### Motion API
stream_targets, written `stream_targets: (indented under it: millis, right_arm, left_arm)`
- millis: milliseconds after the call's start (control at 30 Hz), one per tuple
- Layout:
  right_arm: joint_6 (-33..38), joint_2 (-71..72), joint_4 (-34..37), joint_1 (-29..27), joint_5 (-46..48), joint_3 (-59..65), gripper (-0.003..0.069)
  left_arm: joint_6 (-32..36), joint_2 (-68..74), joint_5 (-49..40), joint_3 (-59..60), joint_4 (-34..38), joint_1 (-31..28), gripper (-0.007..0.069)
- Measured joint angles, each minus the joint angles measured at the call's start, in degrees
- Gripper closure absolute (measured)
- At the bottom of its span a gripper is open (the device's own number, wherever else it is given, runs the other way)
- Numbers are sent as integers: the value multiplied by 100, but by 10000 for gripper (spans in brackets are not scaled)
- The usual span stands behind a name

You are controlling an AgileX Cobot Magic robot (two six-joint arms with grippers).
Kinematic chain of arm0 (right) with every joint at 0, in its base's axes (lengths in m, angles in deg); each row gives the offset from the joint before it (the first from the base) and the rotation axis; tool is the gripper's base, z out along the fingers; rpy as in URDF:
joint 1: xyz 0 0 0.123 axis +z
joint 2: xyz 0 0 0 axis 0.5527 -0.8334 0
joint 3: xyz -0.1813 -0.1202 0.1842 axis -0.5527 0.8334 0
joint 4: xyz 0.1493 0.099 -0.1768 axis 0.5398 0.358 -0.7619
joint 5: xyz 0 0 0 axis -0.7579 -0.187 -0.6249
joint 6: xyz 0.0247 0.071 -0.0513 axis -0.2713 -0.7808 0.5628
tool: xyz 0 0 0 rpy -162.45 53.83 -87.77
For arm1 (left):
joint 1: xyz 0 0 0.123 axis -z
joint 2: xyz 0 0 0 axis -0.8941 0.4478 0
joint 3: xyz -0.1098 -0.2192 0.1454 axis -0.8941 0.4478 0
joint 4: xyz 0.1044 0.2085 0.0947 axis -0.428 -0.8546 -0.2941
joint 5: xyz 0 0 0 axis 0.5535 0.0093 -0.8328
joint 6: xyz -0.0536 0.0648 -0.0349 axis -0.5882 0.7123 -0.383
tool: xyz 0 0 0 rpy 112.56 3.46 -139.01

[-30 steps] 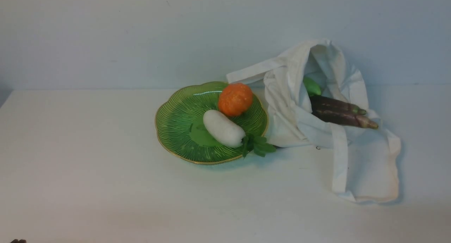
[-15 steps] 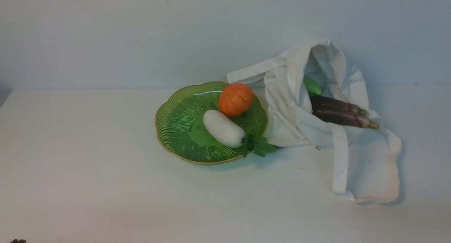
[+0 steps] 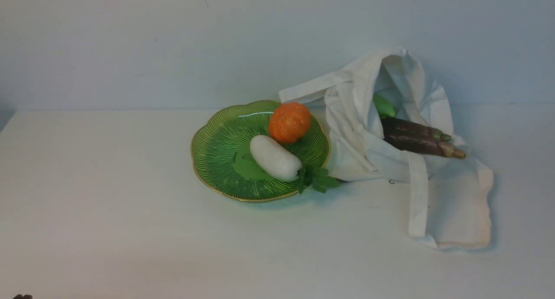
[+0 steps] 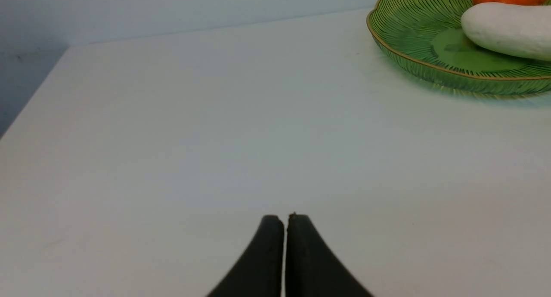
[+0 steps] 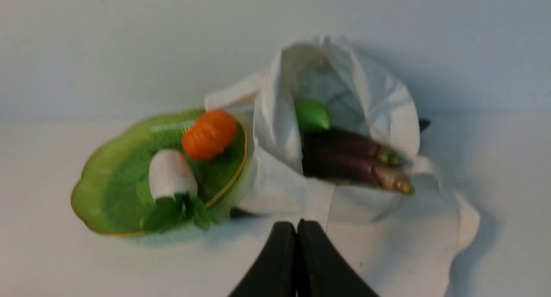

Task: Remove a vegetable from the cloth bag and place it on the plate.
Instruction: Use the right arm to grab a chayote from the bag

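The off-white cloth bag point(image 3: 416, 160) lies on the table at right, its mouth open toward me. The light green vegetable point(image 3: 384, 105) lies inside it, mostly hidden; only its end shows, also in the right wrist view point(image 5: 312, 114). The green plate point(image 3: 225, 156) stands just left of the bag. My right gripper point(image 5: 296, 224) is shut and empty, in front of the bag's point(image 5: 357, 116) mouth, well short of it. My left gripper point(image 4: 285, 218) is shut and empty, over bare table, far from the plate point(image 4: 413, 51).
Two dark purple eggplants point(image 3: 416, 138) stick out of the bag's mouth just below the green vegetable. An orange pumpkin-like thing point(image 3: 289, 122) and a white radish point(image 3: 275, 157) with green leaves lie on the plate. A pale wall stands behind the table.
The front view looks almost unchanged; the bag's lower right cloth has shifted very slightly. Only a tiny bit of my left arm shows in that view, at the bottom left corner.
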Motion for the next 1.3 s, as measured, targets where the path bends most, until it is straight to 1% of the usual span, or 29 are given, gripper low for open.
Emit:
stream_targets:
  millis: [33,67,100,267,300,400,500,700,733,800,833,867,1033,1300]
  right_arm:
    - [4,-394,-18,0,69,-156,673]
    - [4,-470,-27,0,84,-196,673]
    - [80,-1067,-67,0,111,-512,673]
    - [568,-2752,-80,0,101,-1548,666]
    - [568,-2811,-82,0,101,-1583,665]
    - [770,-3694,44,0,87,-2058,632]
    - [1027,-4422,233,0,87,-2518,573]
    - [1503,-5387,805,8,47,-3173,424]
    - [1707,-5613,957,56,13,-3348,382]
    - [1900,-5834,1091,132,-15,-3529,345]
    - [2063,-6088,1157,254,-47,-3749,312]
    - [2128,-6252,1200,335,-93,-3889,294]
    - [2070,-6982,1249,498,-288,-4585,259]
    - [1831,-7754,1302,493,-377,-5234,253]
  left_arm:
    - [0,0,0,0,0,0,629]
    - [0,0,0,0,0,0,629]
    - [0,0,0,0,0,0,629]
    - [0,0,0,0,0,0,629]
    - [0,0,0,0,0,0,629]
    - [0,0,0,0,0,0,629]
    - [0,0,0,0,0,0,629]
    - [0,0,0,0,0,0,629]
    - [0,0,0,0,0,0,629]
    - [0,0,0,0,0,0,629]
    - [0,0,0,0,0,0,629]
    - [0,0,0,0,0,0,629]
    - [0,0,0,0,0,0,629]
    - [0,0,0,0,0,0,629]
